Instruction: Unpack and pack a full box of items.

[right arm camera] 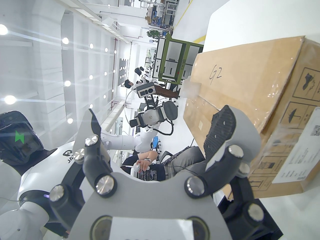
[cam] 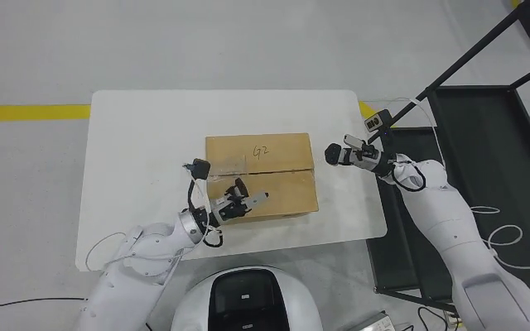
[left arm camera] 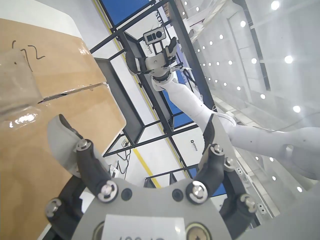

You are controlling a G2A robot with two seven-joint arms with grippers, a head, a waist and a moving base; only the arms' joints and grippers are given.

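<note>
A closed cardboard box [cam: 261,174] marked in pen stands in the middle of the white table [cam: 141,149]. Its two top flaps meet at a seam, where a strip of clear tape [left arm camera: 15,86] stands lifted at one end; the same tape [right arm camera: 190,88] shows from the other side. My left gripper [cam: 246,201] is open, low over the box's near flap [left arm camera: 32,151], holding nothing. My right gripper [cam: 341,151] is open in the air just off the box's right end [right arm camera: 287,126], apart from it. Each wrist view shows its own gripper open and empty: left [left arm camera: 136,136], right [right arm camera: 156,128].
A black metal rack [cam: 464,124] stands close against the table's right side, behind my right arm. Bare tabletop lies left of and behind the box. A yellow floor line [cam: 41,111] runs past the table's far left.
</note>
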